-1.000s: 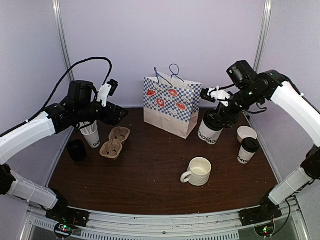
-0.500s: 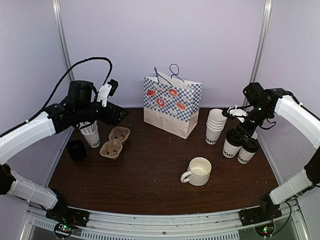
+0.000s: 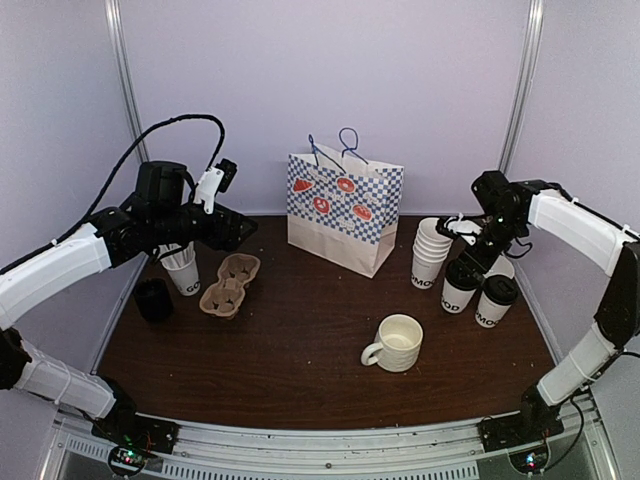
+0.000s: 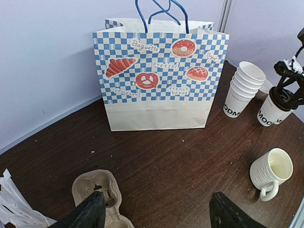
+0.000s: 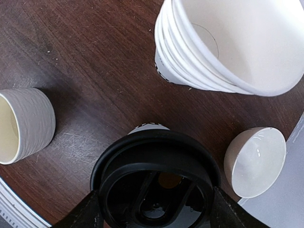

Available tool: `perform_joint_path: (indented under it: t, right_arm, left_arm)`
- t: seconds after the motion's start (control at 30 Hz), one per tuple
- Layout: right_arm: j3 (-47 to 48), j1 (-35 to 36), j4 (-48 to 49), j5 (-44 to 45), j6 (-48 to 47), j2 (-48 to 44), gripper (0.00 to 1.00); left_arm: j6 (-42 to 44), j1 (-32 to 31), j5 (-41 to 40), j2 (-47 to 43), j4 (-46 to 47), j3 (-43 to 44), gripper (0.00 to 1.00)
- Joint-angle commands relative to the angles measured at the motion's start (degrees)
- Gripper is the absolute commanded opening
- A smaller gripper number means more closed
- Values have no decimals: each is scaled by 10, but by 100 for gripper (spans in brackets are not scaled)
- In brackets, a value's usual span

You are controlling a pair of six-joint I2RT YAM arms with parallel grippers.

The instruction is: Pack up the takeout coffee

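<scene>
Two takeout coffee cups, white with black lids, stand side by side at the right of the table. My right gripper point(image 3: 470, 262) is shut on the lid of the left one point(image 3: 458, 292), coming down from above. In the right wrist view its black lid point(image 5: 156, 175) fills the space between my fingers, which press its two sides. The other lidded cup point(image 3: 495, 301) stands free just to the right. My left gripper point(image 3: 236, 228) hangs open over the cardboard cup carrier point(image 3: 230, 285), with nothing between its fingers point(image 4: 92, 211).
A checked paper bag point(image 3: 345, 210) stands open at the back middle. A stack of lidless white cups point(image 3: 430, 252) sits beside the held cup. A white mug point(image 3: 396, 343) stands at centre front. A cup of stirrers point(image 3: 184, 271) and a black object point(image 3: 153, 299) are at the left.
My right gripper has carried the lidded cup from beside the bag rightward and down, next to the other lidded cup. The left arm has not moved.
</scene>
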Motion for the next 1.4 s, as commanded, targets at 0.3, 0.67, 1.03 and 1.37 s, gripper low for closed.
perform_joint_path:
  t: [0.3,0.67,1.03,1.37]
  right_arm:
    - [-18,-22,39,12,17,35,74]
    - [-21,-23,35,-3,24,50,84]
    - [33,-22,-46,-43,49,-59,98]
    - [273,-8,-36,-88,85,22,82]
  left_arm:
    - [-4,6,7,0,17,3,79]
    - [-3,6,10,2,15,5,79]
    - [-3,6,32,23,8,11,78]
    - [-29,-11,95,45,-50,52,67]
